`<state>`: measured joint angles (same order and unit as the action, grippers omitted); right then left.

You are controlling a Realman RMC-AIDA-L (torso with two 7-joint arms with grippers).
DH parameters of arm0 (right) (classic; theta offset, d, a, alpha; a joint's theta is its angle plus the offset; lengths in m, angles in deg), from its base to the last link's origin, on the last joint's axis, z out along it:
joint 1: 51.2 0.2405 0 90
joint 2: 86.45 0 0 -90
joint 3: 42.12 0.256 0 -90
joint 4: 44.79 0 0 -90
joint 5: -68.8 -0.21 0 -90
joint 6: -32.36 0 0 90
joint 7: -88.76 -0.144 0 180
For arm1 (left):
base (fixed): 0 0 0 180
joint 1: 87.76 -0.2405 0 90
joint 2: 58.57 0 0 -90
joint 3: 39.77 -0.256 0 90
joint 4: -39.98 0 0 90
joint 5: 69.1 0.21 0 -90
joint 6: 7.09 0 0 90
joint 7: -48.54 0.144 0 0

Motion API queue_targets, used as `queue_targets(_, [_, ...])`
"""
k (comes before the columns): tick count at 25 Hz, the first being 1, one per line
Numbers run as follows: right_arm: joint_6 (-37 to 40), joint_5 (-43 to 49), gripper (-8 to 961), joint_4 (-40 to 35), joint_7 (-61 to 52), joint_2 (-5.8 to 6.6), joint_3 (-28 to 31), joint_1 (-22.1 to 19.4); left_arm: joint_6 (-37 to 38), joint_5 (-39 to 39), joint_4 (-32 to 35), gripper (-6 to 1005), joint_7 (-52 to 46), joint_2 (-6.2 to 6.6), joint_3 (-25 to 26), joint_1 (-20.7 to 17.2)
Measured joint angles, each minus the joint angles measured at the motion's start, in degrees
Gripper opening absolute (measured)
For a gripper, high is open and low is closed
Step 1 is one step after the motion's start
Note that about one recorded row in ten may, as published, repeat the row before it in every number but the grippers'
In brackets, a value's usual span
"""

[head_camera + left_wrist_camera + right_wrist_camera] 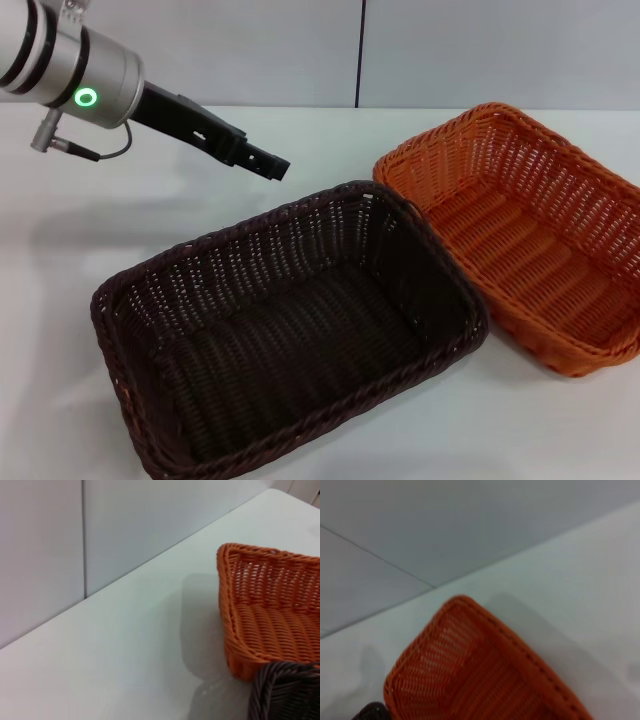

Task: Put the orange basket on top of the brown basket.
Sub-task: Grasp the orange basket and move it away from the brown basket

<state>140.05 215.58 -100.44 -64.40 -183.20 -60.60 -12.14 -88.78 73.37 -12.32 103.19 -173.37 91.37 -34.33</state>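
Orange basket (530,235) on surface (300,160), right-far; near-left corner touches brown basket (290,335), which sits centre-near. Not stacked yet.

Left gripper (262,162) raised over surface, left of orange basket, beyond brown basket's far rim; holds nothing, jaws open or closed: can't tell. Right gripper out of head view.

Judgement: grab orange rim on long sides, lift clear of brown rim, align rectangles, lower level so it nests.

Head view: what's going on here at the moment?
Nothing is held yet. The orange basket sits on the white table beside the brown basket, their near corners touching, both empty. The left end effector hovers above the table behind the brown basket. The right arm is out of the head view.
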Motion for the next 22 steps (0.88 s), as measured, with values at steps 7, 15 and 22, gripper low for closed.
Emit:
queue_targets(7, [2.16, 1.68, 792, 7.94, -5.51, 0.8, -1.67, 2.9, 2.12, -0.24, 1.01, 860, 1.22, 0.0, 0.0, -1.14])
queue_targets(15, [1.45, 1.43, 792, 17.34, -6.38, 2.26, 0.4, 2.48, 4.75, -0.26, 2.59, 859, 1.26, 0.36, -0.57, -0.84])
queue_targets(22, [2.78, 1.51, 792, 18.23, -6.85, 2.84, -0.48, 1.19, 5.33, 0.11, 3.23, 859, 1.25, 0.46, -0.67, 0.19])
